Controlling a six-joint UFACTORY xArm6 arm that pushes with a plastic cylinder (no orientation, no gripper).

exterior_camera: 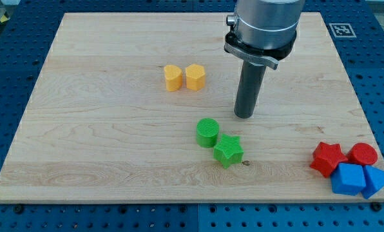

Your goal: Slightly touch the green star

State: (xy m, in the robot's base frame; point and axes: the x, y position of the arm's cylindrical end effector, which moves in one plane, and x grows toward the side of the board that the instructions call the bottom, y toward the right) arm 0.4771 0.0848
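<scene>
Near the centre of the wooden board point(102, 148), slightly toward the view's right, my tip point(245, 116) rests on the bare surface. No hand or jaws exist on this rig: the arm ends in a plain dark rod, so nothing is spread, pressed together or pinched. The green star point(229, 151) lies at about seven o'clock from my tip, near but clearly apart from it. A green cylinder point(207, 132) sits at about ten o'clock from the star, touching it or very nearly so. Two yellow blocks point(184, 77), side by side, lie well away at about ten o'clock from my tip; their exact shapes are hard to tell. A red star point(326, 158), a red cylinder point(363, 154) and two blue blocks point(358, 180) cluster at the board's corner at about four o'clock.

Step in hand, as judged: the approach, with contact not yet made. The next move calls for a short, slow slide toward seven o'clock, stopping at first contact so the star barely shifts and the cylinder behind it is not disturbed.
</scene>
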